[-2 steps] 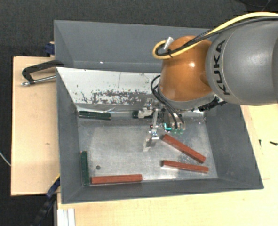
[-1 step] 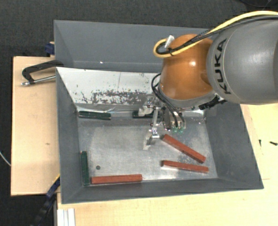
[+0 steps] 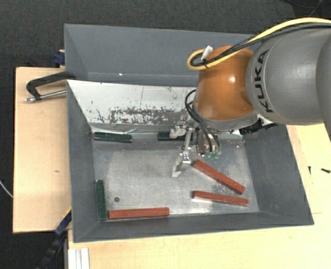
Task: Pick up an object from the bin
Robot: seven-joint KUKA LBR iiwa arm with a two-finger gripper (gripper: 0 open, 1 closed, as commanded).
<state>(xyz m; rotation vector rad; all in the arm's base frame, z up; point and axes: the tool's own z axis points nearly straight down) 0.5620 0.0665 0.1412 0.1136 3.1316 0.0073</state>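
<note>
Red bar (image 3: 220,177) slants on open floor, well clear of the bin (image 3: 78,150) walls.

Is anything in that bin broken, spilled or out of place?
Nothing looks broken. The red bars and green bars just lie scattered at odd angles, and the bin's back wall is flecked with dark scuffs.

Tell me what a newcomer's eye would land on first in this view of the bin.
The big grey arm with its orange cover looms at the upper right; its gripper hangs low over the bin floor's middle, beside the upper left end of a slanted red-brown stick. Two more red-brown sticks lie flat, one nearer the front, one along the front wall; dark green sticks lie by the left wall and back wall.
</note>
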